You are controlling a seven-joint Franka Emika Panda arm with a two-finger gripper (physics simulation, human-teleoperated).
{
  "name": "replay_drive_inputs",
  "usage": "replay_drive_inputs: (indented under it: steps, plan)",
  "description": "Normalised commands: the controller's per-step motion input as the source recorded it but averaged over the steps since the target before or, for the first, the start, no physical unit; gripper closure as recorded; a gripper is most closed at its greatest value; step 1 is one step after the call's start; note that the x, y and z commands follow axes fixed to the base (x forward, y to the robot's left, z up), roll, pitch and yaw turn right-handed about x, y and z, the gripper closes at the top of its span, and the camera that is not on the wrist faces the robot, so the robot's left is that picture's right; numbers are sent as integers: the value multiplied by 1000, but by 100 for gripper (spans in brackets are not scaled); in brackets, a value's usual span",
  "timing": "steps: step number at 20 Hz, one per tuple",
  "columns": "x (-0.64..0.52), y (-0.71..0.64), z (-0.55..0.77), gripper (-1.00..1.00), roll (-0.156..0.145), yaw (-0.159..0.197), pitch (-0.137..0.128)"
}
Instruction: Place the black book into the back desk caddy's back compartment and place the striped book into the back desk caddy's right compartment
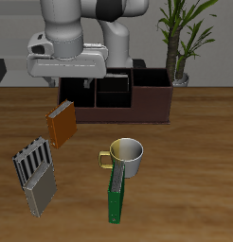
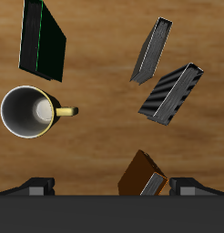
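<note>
Wrist view shows the pincer point(image 2: 112, 187) released above the orange-brown book point(image 2: 139, 173), striped book point(image 2: 170, 93) nearby.

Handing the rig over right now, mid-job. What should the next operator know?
Gripper: open and empty, held high by the back desk caddy, with the orange-brown book below it.
Striped book: on the table towards the front edge, beside the plain grey book. Not yet placed.
Black book: cannot be picked out in either view. The arm partly hides the caddy's cells, so check the back compartment.
Left: striped book into the right compartment, and confirm the black book.
</note>
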Motion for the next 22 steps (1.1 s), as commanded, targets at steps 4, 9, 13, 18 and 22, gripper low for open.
replay_drive_inputs:
  steps: [4,9,13,18,22]
  plan:
    - [400,-382,18,-100,-3,-47,13]
    - [320,-447,-5,-100,18,-78,21]
    - [278,-524,-83,-100,-49,0,-33]
    - [85,-270,-97,-100,46,-24,-22]
    - [-16,-81,-4,-100,39,-13,-46]
